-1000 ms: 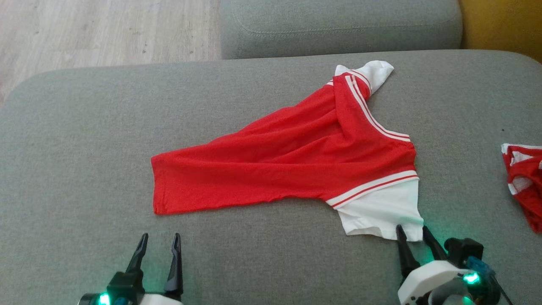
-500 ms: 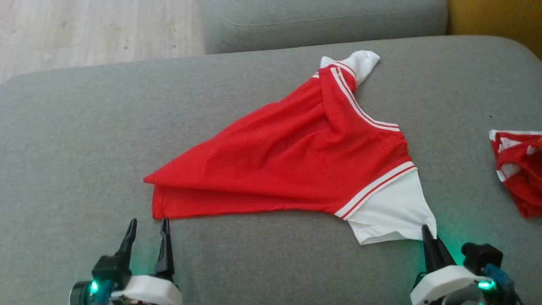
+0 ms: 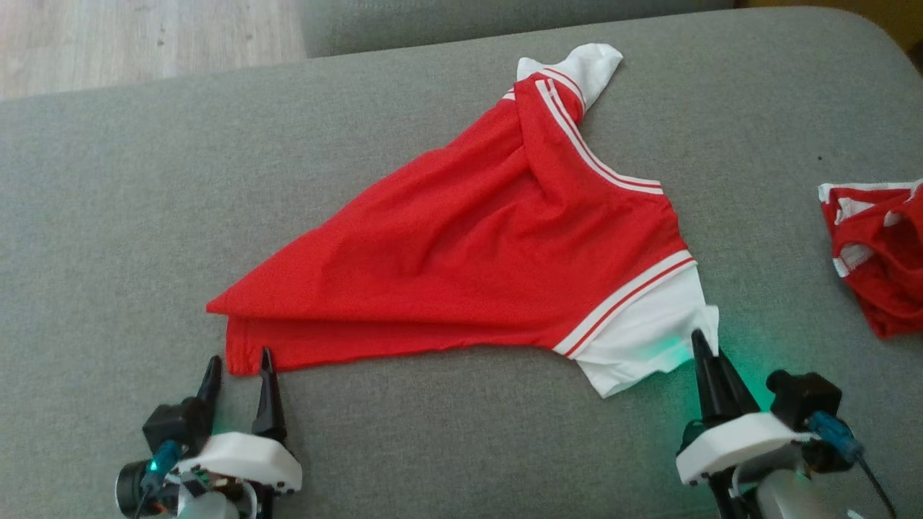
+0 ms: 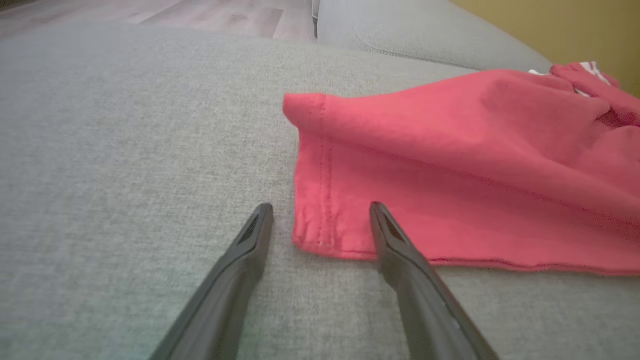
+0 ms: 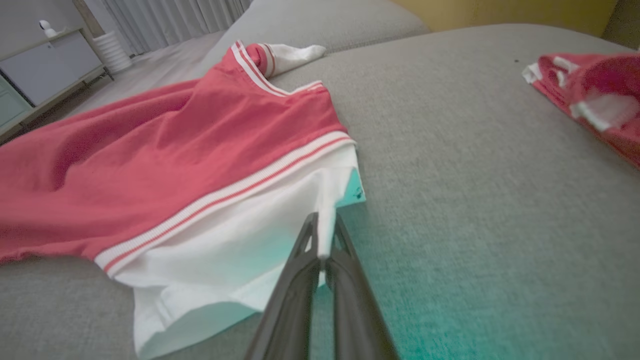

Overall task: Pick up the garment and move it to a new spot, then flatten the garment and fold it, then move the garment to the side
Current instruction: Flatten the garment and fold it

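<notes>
From the head view, you have the garment (image 3: 490, 245) lying near the middle of the grey sofa cushion (image 3: 108, 216): a red shirt with white sleeves and red-and-white striped trim, rumpled, its body tapering to a folded-over hem at the lower left. A second red-and-white cloth (image 3: 876, 252) sits bunched at the right edge, well apart from it, and wooden floor (image 3: 108, 36) shows beyond the cushion's far left corner. Your left gripper (image 3: 240, 358) stands with its fingers spread wide at the red hem corner; your right gripper (image 3: 699, 339) is pinched together at the edge of the near white sleeve. In the left wrist view, the stitched hem corner lies flat between the two parted fingers, the right-hand finger's tip overlapping the fabric; whether it touches, you cannot tell. A back cushion (image 4: 425, 35) and a yellow wall (image 4: 575, 30) lie beyond. In the right wrist view, the fingers are clamped on a lifted fold of the white sleeve's edge, tinted green by the gripper's light. A cabinet (image 5: 45, 65) and a curtain (image 5: 175, 15) stand past the sofa.
</notes>
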Controlling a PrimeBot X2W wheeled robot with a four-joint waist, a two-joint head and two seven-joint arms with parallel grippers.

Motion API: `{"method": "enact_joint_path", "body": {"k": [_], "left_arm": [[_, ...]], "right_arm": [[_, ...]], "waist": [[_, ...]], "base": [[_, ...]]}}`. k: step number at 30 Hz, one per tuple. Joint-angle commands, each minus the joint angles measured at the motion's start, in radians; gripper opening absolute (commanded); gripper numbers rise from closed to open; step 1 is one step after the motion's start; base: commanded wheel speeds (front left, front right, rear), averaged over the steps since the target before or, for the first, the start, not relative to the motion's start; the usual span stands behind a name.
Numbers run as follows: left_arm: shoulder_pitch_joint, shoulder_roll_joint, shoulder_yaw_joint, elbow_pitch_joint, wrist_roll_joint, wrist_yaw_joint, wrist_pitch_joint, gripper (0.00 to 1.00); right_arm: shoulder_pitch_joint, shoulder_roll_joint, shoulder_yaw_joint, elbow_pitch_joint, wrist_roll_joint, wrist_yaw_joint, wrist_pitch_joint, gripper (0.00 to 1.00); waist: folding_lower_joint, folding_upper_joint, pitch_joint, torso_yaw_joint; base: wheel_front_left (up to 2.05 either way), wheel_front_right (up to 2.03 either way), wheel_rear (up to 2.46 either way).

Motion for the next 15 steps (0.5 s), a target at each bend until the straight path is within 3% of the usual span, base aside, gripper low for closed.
{"method": "enact_joint_path", "body": {"k": [1,3,4,5,9,15], "left_arm": [[-0.036,0.005,0.032,0.004,0.010,0.010,-0.005,1.00],[-0.051,0.005,0.019,0.058,0.014,0.005,-0.005,1.00],[-0.059,0.005,0.011,0.083,0.012,-0.001,-0.005,0.35],[-0.067,0.005,0.001,0.098,0.021,-0.004,-0.005,0.00],[-0.079,0.005,-0.013,0.081,0.023,-0.023,-0.005,0.00],[-0.077,0.007,0.014,-0.073,0.027,-0.037,-0.005,0.00]], "right_arm": [[-0.030,-0.009,0.028,-0.045,0.004,-0.001,-0.004,0.00],[-0.028,-0.009,0.031,-0.064,0.011,-0.001,-0.004,0.00],[-0.028,-0.008,0.032,-0.075,0.019,-0.001,-0.004,0.00],[-0.029,-0.008,0.033,-0.086,0.027,-0.001,-0.004,0.00],[-0.035,-0.007,0.037,-0.139,0.072,-0.001,-0.004,0.00],[-0.067,-0.006,0.016,-0.226,0.151,-0.001,-0.004,0.00]], "waist": [[-0.0001,0.0000,0.006,-0.002],[-0.0001,0.0000,0.009,-0.003],[-0.0001,0.0000,0.009,-0.003],[-0.0001,0.0000,0.008,-0.003],[-0.0001,0.0000,-0.009,0.001],[-0.0001,0.0000,-0.061,0.022]], "base": [[0.00,0.00,0.00],[0.00,0.00,0.00],[0.00,0.00,0.00],[0.00,0.00,0.00],[0.00,0.00,0.00],[0.00,0.00,0.00]]}}
